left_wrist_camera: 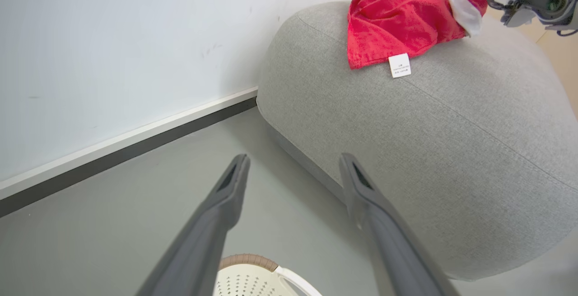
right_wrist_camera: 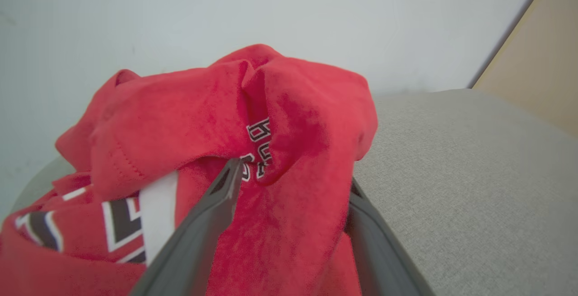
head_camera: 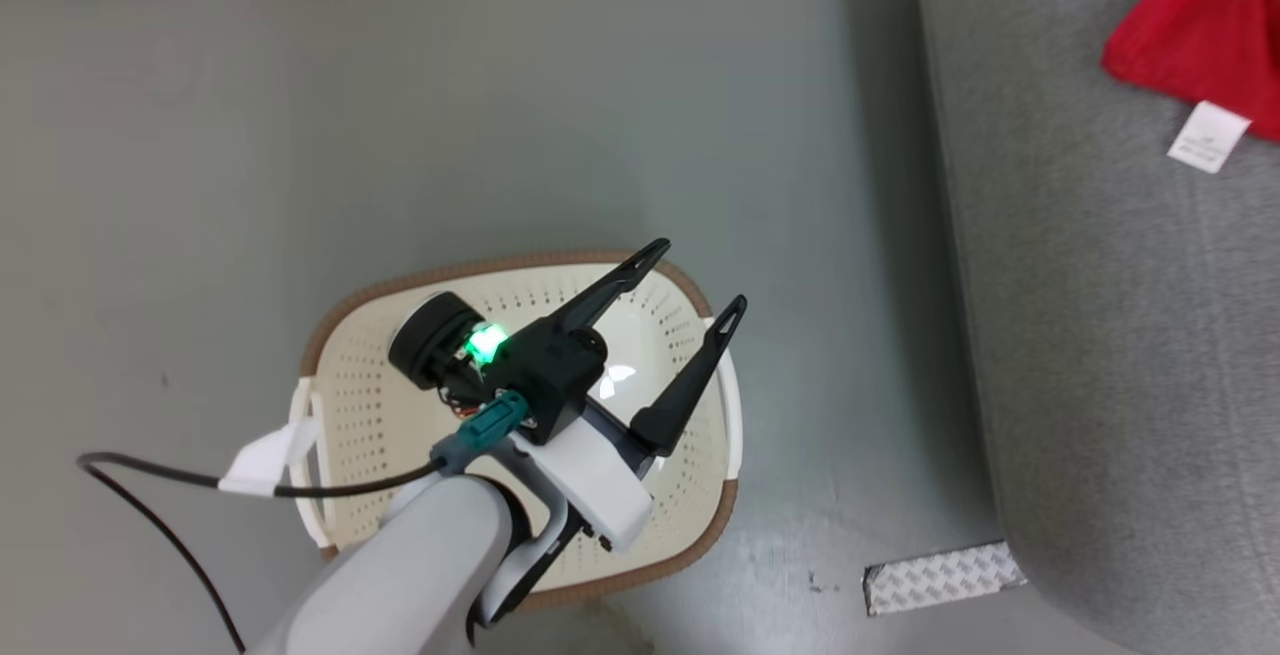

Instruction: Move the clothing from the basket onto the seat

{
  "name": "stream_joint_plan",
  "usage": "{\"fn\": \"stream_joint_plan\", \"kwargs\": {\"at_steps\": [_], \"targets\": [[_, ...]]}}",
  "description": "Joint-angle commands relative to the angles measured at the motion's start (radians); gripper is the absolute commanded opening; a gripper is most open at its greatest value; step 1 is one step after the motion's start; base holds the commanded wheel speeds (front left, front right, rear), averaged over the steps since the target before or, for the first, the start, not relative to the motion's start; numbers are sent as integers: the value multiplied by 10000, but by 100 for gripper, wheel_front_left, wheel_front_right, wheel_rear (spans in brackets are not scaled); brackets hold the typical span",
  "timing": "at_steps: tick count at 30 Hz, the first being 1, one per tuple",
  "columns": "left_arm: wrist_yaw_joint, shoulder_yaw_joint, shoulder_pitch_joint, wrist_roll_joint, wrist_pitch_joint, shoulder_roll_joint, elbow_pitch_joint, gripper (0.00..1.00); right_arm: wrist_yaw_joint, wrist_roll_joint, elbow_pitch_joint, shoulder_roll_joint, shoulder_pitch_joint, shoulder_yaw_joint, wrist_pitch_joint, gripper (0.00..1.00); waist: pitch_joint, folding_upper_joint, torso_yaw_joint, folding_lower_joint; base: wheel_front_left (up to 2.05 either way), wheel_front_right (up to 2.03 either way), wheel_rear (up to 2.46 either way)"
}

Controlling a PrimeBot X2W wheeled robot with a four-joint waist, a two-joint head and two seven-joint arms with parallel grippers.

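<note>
Clothing (right_wrist_camera: pixel 289 119) on seat (right_wrist_camera: pixel 474 160) half-hides right claw (right_wrist_camera: pixel 293 174).

The clothing (right_wrist_camera: pixel 289 119) is soft red cloth with a faintly fuzzy nap. The seat (right_wrist_camera: pixel 474 174) is coarse-woven, matt grey fabric. The basket (head_camera: pixel 370 405) is smooth cream plastic, glossy inside, with a ribbed brown rim. My left end effector (head_camera: pixel 699 276) has matt dark plastic fingers (head_camera: pixel 690 380). The floor (head_camera: pixel 500 115) looks smooth, with a faint sheen.

It seems a plain home-like room: a grey sofa (left_wrist_camera: pixel 451 151) and a plastic laundry basket (head_camera: pixel 350 405) stand on a smooth grey floor (head_camera: pixel 450 115) beside a bare white wall (left_wrist_camera: pixel 113 38) with dark skirting (left_wrist_camera: pixel 135 151).
</note>
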Motion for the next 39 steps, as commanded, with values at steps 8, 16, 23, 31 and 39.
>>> {"fn": "stream_joint_plan", "kwargs": {"at_steps": [8, 16, 23, 31, 39], "targets": [[260, 306, 703, -504, -638, 53, 623, 100, -22, -531, -2651, 488, 2413, 413, -31, 100, -1543, 0, -228, -1, 0, 0, 0], [659, 788, 1761, -1106, -1364, 145, 1371, 100, -22, -210, -5689, 1261, 5209, 921, -30, 100, -3119, 0, -91, -1, 0, 0, 0], [1109, 1145, 2692, -1462, -1731, 47, 1791, 100, -22, -502, -7348, 1975, 7179, 1368, -31, 100, -4331, 0, 230, -1, 0, 0, 0], [1612, 1571, 3635, -1616, -1951, -131, 2131, 100, -22, -839, -8242, 2829, 8908, 1835, -19, 100, -5411, 0, 823, -1, 0, 0, 0], [1810, 2548, 4939, -1899, -2004, -201, 2279, 100, -22, -1088, -8321, 3613, 10294, 2337, -18, 100, -6328, 0, 1175, -1, 0, 0, 0]]}}
